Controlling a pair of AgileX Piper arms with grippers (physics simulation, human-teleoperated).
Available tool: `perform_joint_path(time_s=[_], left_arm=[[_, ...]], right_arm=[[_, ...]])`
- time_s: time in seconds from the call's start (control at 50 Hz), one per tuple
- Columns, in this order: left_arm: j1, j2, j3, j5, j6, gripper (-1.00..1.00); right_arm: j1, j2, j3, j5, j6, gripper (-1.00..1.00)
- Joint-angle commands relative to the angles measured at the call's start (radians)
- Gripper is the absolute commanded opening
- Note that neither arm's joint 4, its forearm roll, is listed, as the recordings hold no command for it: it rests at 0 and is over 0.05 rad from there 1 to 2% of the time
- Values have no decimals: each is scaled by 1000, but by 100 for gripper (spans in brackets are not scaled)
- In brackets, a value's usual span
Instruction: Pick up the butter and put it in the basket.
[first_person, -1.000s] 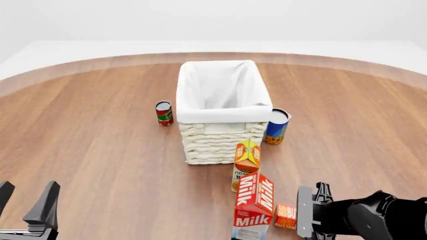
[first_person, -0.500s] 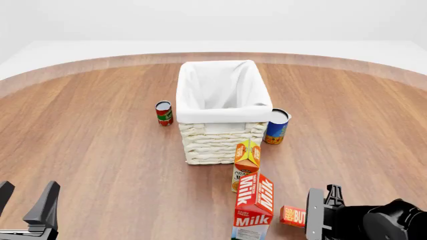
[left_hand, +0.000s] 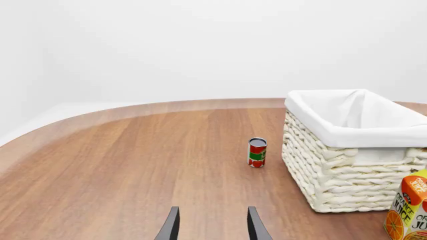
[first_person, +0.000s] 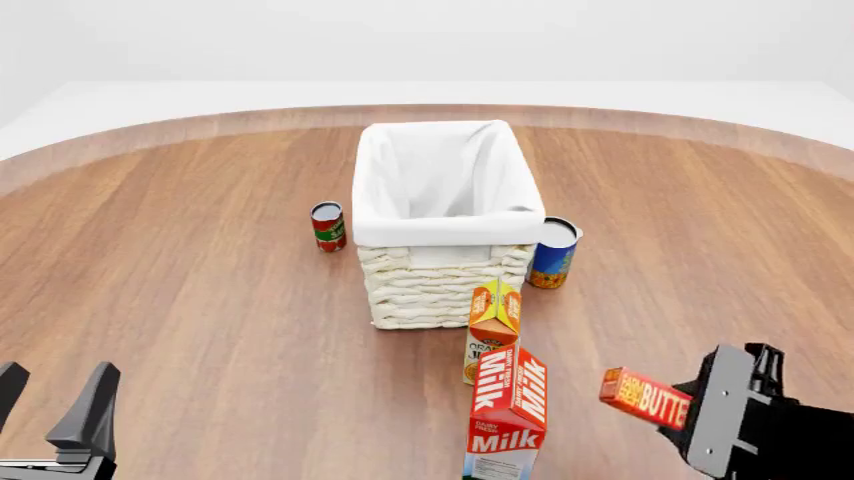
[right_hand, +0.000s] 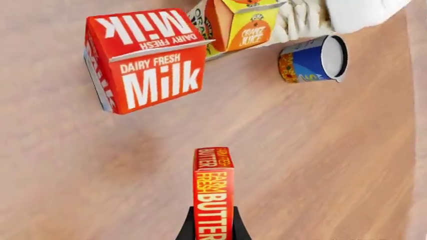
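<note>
The butter (first_person: 646, 397), a small red box with white lettering, hangs above the table at the front right, right of the milk carton (first_person: 507, 412). My right gripper (first_person: 694, 410) is shut on its end; in the right wrist view the butter (right_hand: 213, 192) sticks out from between the fingers (right_hand: 188, 227). The basket (first_person: 441, 218), cream wicker with a white liner, stands mid-table; its corner shows as basket (right_hand: 333, 15) and it appears as basket (left_hand: 347, 150) in the left wrist view. My left gripper (first_person: 54, 415) is open at the front left, empty, seen as left gripper (left_hand: 212, 227).
An orange juice carton (first_person: 493, 318) stands between the milk and the basket. A blue can (first_person: 553, 252) sits at the basket's right, a red can (first_person: 328, 226) at its left. The milk carton (right_hand: 143, 60), juice (right_hand: 243, 22) and blue can (right_hand: 313, 59) lie ahead of the held butter.
My right gripper has lifted the butter off the table and carried it up and rightward, away from the milk carton. The left arm has not moved.
</note>
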Motion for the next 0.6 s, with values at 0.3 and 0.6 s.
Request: perform_joint_path(time_s=[0.3, 0.6], left_arm=[[0, 0, 0, 0, 0, 100], [0, 0, 0, 0, 0, 100]], right_arm=[[200, -187, -297, -209, 574, -100], [252, -143, -202, -584, 726, -100]])
